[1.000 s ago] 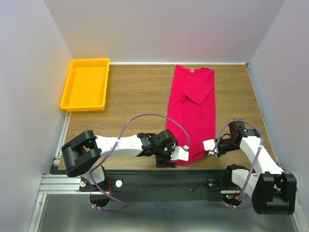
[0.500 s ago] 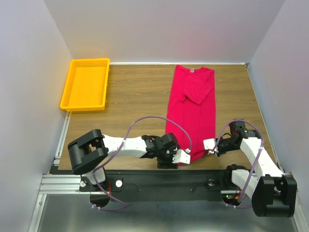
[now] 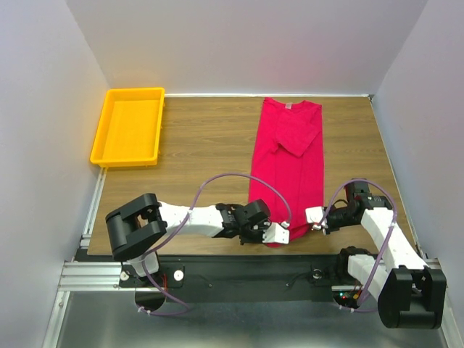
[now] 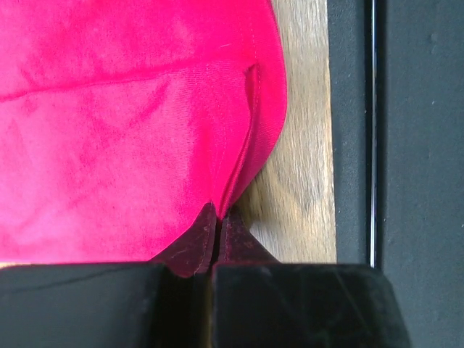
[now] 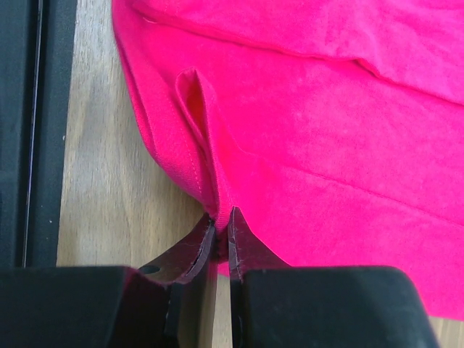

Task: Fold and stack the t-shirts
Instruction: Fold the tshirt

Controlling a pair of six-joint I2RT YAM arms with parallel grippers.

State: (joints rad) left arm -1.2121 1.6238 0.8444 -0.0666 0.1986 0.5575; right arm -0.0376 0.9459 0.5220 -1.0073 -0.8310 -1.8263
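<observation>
Clamped on cloth: the left pincer (image 4: 217, 226) and the right pincer (image 5: 221, 226), both on the near hem of the crimson t-shirt (image 3: 286, 170).

The hem's left corner is pinched by the left pincer and its right corner by the right pincer, a small ridge of fabric being raised at each grip. The t-shirt is laid lengthwise as a narrow strip on the wooden bench (image 3: 203, 138), right of centre, with the collar at the far edge and one sleeve folded across the chest. A small mark at the collar is possibly a label. A yellow plastic tray (image 3: 99, 145) is set at the far left corner, well apart.
</observation>
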